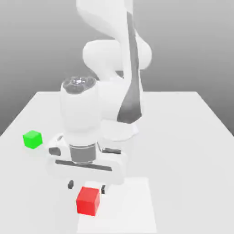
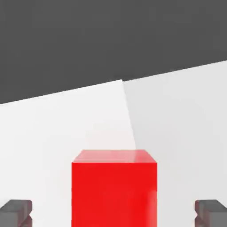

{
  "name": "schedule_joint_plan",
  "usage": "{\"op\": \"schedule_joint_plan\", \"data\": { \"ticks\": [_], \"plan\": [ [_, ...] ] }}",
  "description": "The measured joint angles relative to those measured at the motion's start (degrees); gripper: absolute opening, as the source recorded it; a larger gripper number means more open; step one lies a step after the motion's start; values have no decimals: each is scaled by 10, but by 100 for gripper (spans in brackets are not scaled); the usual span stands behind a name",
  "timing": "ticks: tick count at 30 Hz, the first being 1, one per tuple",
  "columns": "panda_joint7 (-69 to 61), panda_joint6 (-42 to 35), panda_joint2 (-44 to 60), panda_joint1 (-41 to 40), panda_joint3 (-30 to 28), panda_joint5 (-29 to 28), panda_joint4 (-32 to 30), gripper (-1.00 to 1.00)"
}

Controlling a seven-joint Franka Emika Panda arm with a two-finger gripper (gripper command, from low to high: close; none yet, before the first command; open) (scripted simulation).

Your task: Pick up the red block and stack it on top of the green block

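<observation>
Your gripper (image 1: 87,186) hangs pointing down over the near part of the white table (image 1: 183,137), with its two dark fingertips (image 1: 70,184) spread wide apart and nothing clamped between them. You can see the red block (image 1: 87,200) sitting flat on the table just below and slightly in front of those tips in the exterior view, its top face close under them but with a visible gap, so it is not gripped. From the hand view you get the red block (image 2: 114,188) centred between the two grey fingertips (image 2: 17,212), each one standing clear of a side face with white table showing in between. The block rests on a slightly brighter rectangular patch (image 1: 137,205) of the tabletop, and in the hand view you can see that patch's edge running away from the block toward the far table edge. Your green block (image 1: 32,139) sits on the table well apart from the red one, off toward the exterior view's left and farther back, beside the gripper's white hand body (image 1: 87,162) but not touching it. It stands upright on its own, with nothing on top of it. The arm (image 1: 114,55) rises behind the hand in the exterior view, bending up and out of the top of the picture
</observation>
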Motion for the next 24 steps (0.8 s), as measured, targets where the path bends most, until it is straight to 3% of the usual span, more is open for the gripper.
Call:
{"op": "schedule_joint_plan", "data": {
  "ticks": [1, 8, 14, 24],
  "plan": [
    [-2, 13, 15, -2, 3, 3, 2, -100],
    [-1, 13, 16, -3, 4, 1, 2, -100],
    [27, -73, -90, -4, -15, -25, -16, -100],
    [262, -105, -190, -217, -128, -97, -80, -100]
  ]
}}
